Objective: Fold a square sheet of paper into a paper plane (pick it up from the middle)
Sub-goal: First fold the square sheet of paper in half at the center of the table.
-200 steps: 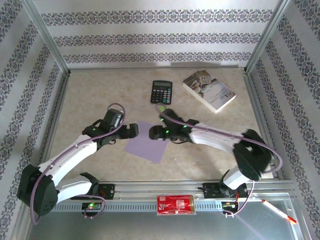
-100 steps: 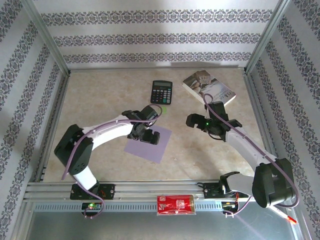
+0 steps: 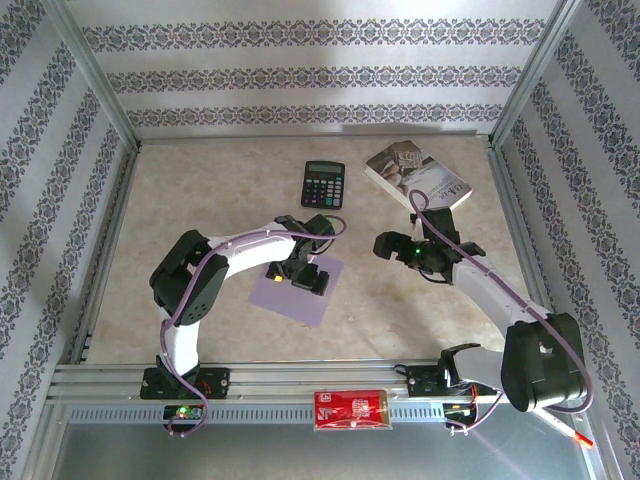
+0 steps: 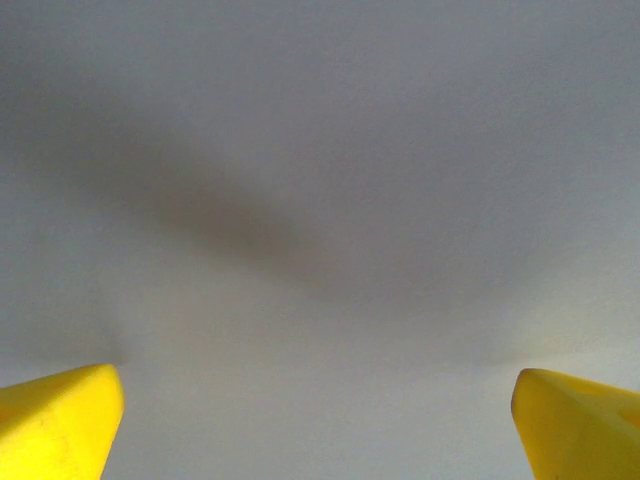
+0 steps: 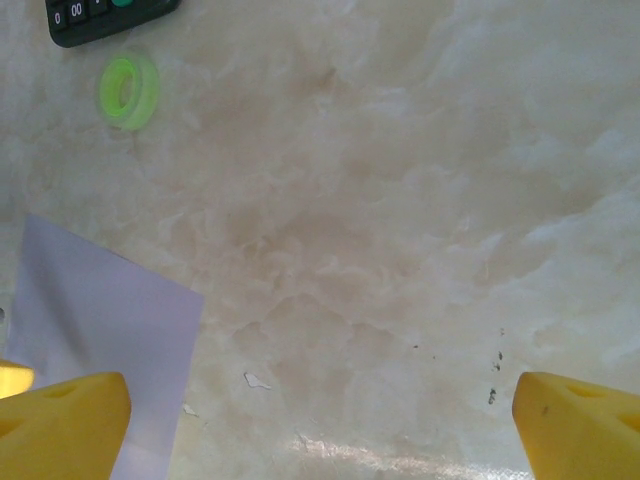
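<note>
The left gripper hovered wide open and empty over the middle of the sheet of paper, which lay flat on the table. The right gripper, likewise open and empty, hovered beside it.

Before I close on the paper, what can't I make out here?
Left wrist view: the square sheet of paper is a close, edgeless blur; whether the left gripper touches it cannot be told.
Top view: that gripper's body covers the sheet's middle.
Right wrist view: the calculator is cut off by the top edge.
Top view: print on the book is too small.
</note>
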Robot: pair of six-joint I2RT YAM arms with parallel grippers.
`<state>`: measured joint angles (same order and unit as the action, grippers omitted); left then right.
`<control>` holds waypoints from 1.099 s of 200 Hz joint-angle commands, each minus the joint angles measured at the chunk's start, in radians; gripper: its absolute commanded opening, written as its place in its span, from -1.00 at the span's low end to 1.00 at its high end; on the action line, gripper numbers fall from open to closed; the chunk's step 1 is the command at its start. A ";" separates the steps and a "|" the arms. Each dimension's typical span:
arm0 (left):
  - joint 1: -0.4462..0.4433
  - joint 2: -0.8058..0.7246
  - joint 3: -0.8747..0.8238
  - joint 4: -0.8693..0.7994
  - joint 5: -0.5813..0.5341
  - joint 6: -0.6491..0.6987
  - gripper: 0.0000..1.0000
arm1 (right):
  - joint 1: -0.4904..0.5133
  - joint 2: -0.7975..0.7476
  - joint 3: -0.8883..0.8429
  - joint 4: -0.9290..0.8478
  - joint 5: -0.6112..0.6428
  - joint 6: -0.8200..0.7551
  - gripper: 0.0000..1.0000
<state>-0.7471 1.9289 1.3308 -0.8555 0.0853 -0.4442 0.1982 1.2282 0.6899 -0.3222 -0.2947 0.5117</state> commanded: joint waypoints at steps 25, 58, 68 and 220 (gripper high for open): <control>-0.006 0.012 0.041 -0.090 -0.055 0.029 0.99 | -0.015 0.023 -0.024 0.031 -0.036 -0.030 0.96; 0.001 0.045 0.048 -0.071 -0.026 0.031 0.99 | -0.017 0.030 -0.026 0.037 -0.047 -0.027 0.96; 0.003 0.051 0.050 -0.063 -0.025 0.027 0.99 | -0.016 0.027 -0.028 0.036 -0.050 -0.025 0.96; -0.006 0.072 -0.011 -0.019 -0.009 0.005 0.97 | -0.016 0.059 -0.027 0.053 -0.083 0.002 0.96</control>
<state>-0.7452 1.9816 1.3579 -0.8726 0.0780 -0.4335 0.1852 1.2797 0.6533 -0.2832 -0.3573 0.5011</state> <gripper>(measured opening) 0.992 0.982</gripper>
